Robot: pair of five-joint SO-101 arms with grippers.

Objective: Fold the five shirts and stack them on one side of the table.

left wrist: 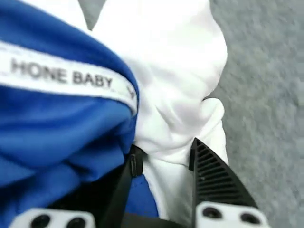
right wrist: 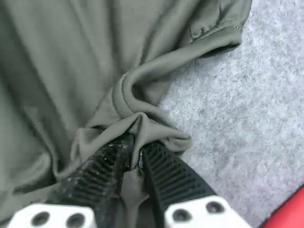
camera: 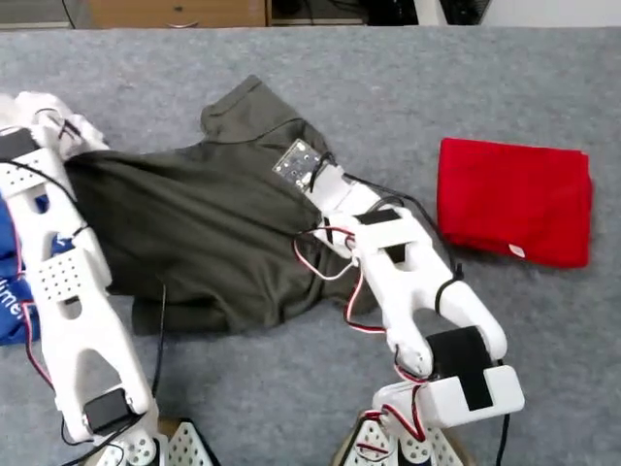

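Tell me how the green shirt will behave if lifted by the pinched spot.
Probably floppy: the green shirt lies creased and bunches into folds where the right hand pinches it. Likely light, thin cloth, so it should drape and drag across the grey table rather than keep its shape.

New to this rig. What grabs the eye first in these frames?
The dark olive shirt sprawls unfolded across the middle of the table, with the right hand shut on a bunched fold of it. Next comes the bright red shirt, already folded, lying alone on the table's right side. At the left edge, the left hand hangs open over a blue shirt and a white shirt.
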